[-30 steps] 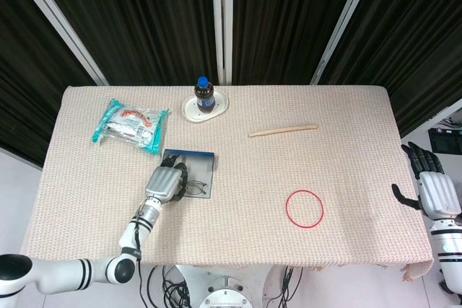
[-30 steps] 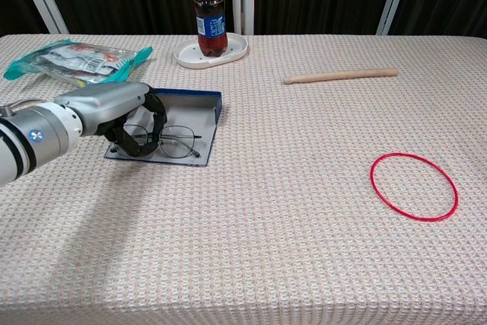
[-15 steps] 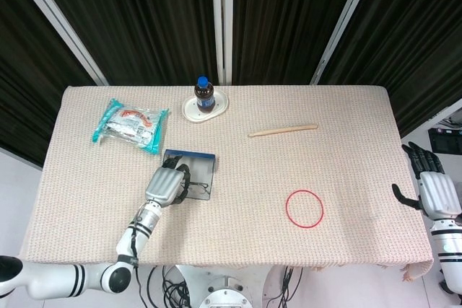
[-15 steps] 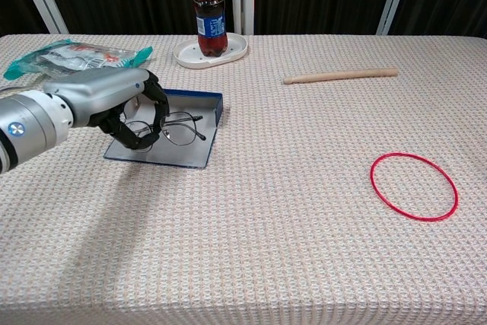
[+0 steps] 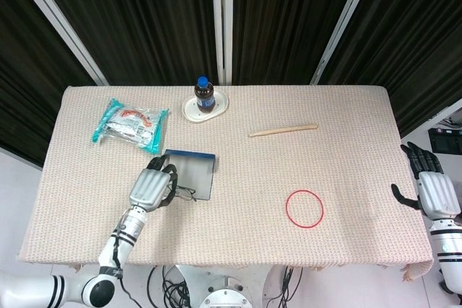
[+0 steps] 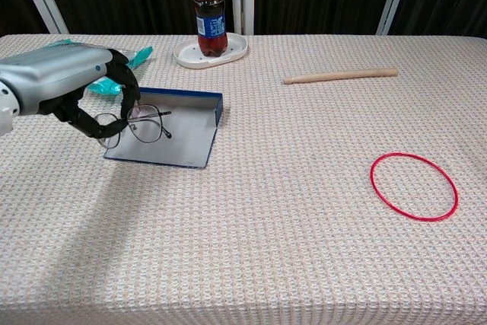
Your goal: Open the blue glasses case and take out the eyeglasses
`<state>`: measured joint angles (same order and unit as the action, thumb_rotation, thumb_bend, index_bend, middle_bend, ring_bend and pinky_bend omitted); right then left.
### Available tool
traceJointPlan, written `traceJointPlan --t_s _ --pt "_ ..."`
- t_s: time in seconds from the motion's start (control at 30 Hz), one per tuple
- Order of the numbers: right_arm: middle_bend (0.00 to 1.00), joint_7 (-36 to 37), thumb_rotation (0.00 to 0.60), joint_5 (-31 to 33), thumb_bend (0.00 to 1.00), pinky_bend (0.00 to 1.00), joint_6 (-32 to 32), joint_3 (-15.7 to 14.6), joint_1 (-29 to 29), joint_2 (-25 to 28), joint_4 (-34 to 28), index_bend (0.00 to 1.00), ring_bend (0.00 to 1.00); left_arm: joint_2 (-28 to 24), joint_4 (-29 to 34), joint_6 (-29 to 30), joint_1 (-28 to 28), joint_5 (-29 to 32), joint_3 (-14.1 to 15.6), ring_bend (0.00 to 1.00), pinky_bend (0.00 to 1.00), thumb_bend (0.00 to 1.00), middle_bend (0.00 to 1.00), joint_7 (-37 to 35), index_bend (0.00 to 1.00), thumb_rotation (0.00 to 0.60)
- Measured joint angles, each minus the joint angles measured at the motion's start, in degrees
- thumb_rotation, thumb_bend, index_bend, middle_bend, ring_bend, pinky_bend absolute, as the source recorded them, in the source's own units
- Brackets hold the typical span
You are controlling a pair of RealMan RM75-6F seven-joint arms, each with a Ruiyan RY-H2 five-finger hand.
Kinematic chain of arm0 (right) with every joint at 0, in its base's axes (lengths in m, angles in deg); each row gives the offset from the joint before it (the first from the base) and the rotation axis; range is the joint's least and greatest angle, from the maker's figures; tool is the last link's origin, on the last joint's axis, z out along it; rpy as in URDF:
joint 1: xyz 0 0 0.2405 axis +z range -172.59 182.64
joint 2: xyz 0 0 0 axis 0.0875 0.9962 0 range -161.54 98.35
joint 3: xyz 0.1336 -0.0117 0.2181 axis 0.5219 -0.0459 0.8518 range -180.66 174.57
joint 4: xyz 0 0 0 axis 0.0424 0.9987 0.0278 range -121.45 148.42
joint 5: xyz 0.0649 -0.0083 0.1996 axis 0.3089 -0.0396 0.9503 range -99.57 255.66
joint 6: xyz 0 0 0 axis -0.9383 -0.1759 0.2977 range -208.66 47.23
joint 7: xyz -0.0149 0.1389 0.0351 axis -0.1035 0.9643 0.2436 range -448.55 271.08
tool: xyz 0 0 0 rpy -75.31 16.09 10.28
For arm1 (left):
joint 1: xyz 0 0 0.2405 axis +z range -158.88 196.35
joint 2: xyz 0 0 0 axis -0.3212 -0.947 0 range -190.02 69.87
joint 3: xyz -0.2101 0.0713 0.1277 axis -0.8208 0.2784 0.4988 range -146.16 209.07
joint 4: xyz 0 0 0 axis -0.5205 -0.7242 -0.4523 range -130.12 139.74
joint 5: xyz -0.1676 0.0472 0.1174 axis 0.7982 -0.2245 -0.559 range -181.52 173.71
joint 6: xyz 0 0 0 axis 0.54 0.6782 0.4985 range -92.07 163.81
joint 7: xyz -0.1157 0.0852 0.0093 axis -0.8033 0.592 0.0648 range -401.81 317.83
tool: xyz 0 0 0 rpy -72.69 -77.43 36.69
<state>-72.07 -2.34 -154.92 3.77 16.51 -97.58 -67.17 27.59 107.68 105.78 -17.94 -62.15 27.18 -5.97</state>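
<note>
The left robot hand (image 6: 72, 89) grasps the glasses (image 6: 141, 123), its dark fingers (image 6: 91, 123) curled around the frame at one lens, and holds them lifted above the left part of the open blue case (image 6: 179, 138); in the head view the same robot hand (image 5: 150, 189) sits at the case's (image 5: 195, 174) left edge with the glasses (image 5: 180, 194) showing just beside it. The case lies flat on the table (image 6: 266, 249), its raised blue wall on the far side. Beyond it a cola bottle (image 6: 209, 13) stands upright on a white dish (image 6: 236, 49), and a snack packet (image 5: 130, 125) lies to the left of that. A wooden stick (image 6: 338, 76) lies further right, and a red ring (image 6: 413, 186) lies flat nearer the front. The right robot hand (image 5: 432, 189) hangs off the table's right edge, well apart from everything, released, its fingers spread and holding nothing.
</note>
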Motion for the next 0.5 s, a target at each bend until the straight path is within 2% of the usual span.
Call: traceJointPlan --t_s 0.5 --pt "0.01 -0.02 0.6 -0.25 0.31 0.0 0.19 -0.09 0.22 -0.06 0.06 0.0 0.0 -1.58 6.96 -0.12 1.69 -1.54 6.39 0.04 0.12 0.41 0.28 7.11 0.8 0.6"
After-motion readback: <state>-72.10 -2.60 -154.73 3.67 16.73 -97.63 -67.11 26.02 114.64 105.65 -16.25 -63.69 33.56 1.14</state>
